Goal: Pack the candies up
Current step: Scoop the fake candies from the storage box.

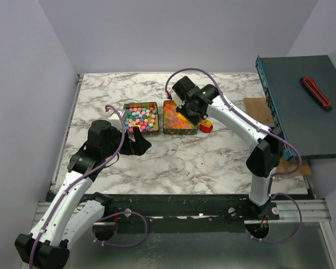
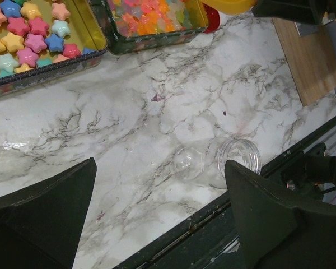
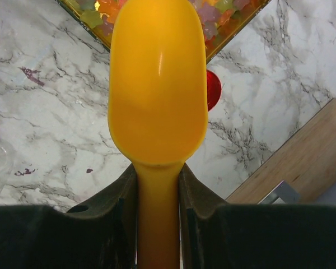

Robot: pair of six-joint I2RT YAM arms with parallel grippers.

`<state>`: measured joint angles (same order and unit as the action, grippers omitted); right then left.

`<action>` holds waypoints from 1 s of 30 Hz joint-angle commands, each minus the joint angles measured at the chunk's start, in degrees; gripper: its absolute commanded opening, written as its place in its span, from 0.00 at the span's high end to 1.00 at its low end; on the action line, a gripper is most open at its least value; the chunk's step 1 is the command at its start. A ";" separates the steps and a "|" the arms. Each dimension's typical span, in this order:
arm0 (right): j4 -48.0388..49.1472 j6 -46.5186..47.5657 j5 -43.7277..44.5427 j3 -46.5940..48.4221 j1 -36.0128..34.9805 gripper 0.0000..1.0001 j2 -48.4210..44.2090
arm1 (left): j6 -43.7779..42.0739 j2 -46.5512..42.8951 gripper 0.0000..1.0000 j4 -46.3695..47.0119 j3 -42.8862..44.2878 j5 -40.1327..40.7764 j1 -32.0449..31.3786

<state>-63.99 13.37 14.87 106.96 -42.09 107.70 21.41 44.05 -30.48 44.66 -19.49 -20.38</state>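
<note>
Pastel star candies point(image 1: 141, 117) point(image 2: 28, 33) fill the left tin. Glossy jelly candies point(image 1: 178, 122) point(image 2: 151, 14) point(image 3: 218, 14) fill the right tin. My right gripper point(image 1: 187, 112) point(image 3: 158, 174) is shut on the handle of a yellow-orange scoop point(image 3: 157, 89) point(image 2: 232, 5), whose bowl hangs over the jelly tin's near corner. My left gripper point(image 1: 139, 140) point(image 2: 159, 165) stands wide open with nothing between its fingers, well above the marble just in front of the star tin. A clear jar point(image 1: 178, 167) point(image 2: 213, 165) stands upright near the table's front edge.
A red jar cap point(image 1: 206, 126) point(image 3: 213, 89) lies right of the jelly tin. A wooden board point(image 1: 257, 109) point(image 3: 302, 162) sits at the right edge, under a teal case point(image 1: 302, 112) that carries a red-and-black knife point(image 1: 315, 92). The table's front rail point(image 2: 241, 224) runs close in front of the jar.
</note>
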 commanded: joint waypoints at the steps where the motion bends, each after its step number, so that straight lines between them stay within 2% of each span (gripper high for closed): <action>1: -5.72 -2.32 2.03 3.35 0.26 0.99 3.28 | 0.38 -1.49 0.01 2.75 -1.48 -0.82 0.17; 13: -9.66 -4.74 5.84 6.20 0.25 0.99 8.09 | 0.83 -3.01 0.01 2.17 -2.48 0.27 0.17; 30: -9.18 -3.71 9.22 10.14 0.56 0.99 15.28 | 0.56 -2.94 0.01 1.65 -2.48 1.05 -0.28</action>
<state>-72.42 9.06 21.93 114.54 -41.93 120.86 22.00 41.25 -29.21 42.63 -19.44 -20.38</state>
